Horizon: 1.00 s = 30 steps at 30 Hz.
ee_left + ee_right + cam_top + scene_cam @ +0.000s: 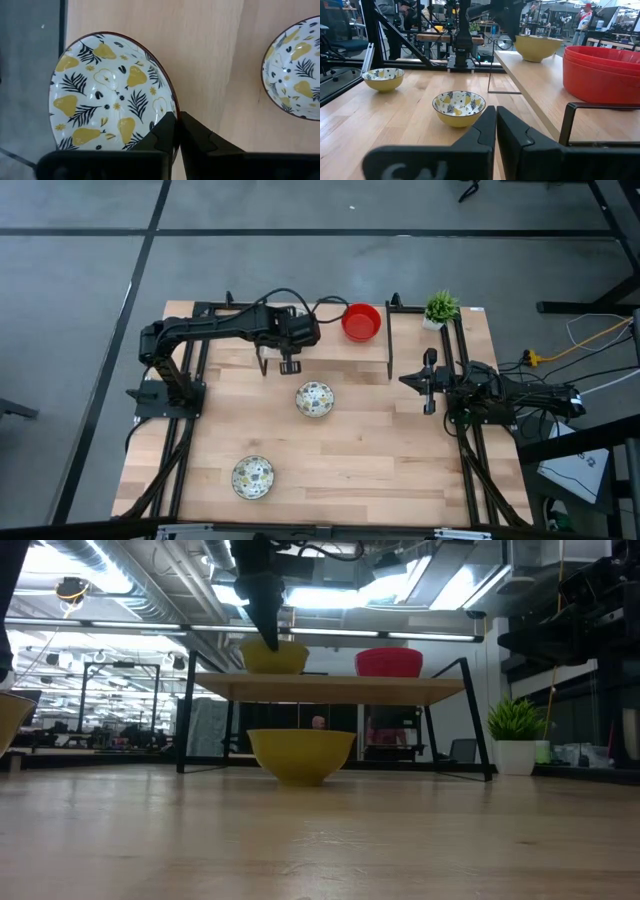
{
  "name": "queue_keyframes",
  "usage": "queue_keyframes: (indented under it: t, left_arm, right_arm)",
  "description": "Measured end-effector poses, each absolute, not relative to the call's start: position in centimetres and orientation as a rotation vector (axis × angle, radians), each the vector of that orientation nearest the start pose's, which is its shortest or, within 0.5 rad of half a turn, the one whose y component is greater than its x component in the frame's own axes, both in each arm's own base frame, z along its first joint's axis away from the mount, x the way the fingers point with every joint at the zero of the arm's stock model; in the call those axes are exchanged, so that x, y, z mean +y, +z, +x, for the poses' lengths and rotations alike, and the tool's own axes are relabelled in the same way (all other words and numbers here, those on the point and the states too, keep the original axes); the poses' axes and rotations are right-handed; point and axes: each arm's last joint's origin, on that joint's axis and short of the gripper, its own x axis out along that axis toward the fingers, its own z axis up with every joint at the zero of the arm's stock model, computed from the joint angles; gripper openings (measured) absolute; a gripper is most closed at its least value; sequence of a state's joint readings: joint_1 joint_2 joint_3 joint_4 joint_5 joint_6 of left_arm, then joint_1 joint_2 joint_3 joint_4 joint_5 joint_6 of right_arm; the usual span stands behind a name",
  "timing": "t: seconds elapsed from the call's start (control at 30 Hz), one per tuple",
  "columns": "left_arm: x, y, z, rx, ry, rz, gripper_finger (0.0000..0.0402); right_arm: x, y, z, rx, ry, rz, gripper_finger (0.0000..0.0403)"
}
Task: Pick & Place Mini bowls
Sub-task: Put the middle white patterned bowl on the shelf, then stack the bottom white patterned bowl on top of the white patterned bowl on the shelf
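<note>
Patterned bowl (112,95) pinched at rim by left gripper (175,131) on shelf (330,688), beside red bowls (361,321).

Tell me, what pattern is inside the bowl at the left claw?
Yellow pears and dark leaves on white; left wrist view.

No word, brand, number or sign can be read with confidence anywhere in these views. The only lettering in sight is on the right gripper (496,131): in the right wrist view, pale raised characters stand on its dark body, cut off by the frame, too blurred and partial to make out. The bowls carry only painted pears and leaves, no writing.
</note>
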State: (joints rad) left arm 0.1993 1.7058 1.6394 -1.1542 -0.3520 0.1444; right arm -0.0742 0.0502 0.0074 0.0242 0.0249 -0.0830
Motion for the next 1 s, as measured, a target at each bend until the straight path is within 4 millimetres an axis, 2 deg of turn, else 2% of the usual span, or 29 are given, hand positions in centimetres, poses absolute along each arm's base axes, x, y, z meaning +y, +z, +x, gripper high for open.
queue_keyframes:
  t: [0.47, 0.67, 1.0]
  left_arm:
    - [7.5, 32.2, 32.7, 1.26, 0.411, 0.235, 0.008]
    - [6.8, 33.5, 32.0, 1.218, 0.5, 0.319, 0.0107]
    - [5.8, 34.0, 31.8, 1.191, 0.414, 0.282, 0.0113]
  right_arm:
    - [-0.8, 16.4, 10.0, 0.023, -0.099, -0.082, 0.0017]
    - [-0.8, 16.4, 10.0, 0.023, -0.098, -0.082, 0.0017]
    - [-0.8, 16.4, 10.0, 0.023, -0.099, -0.082, 0.0017]
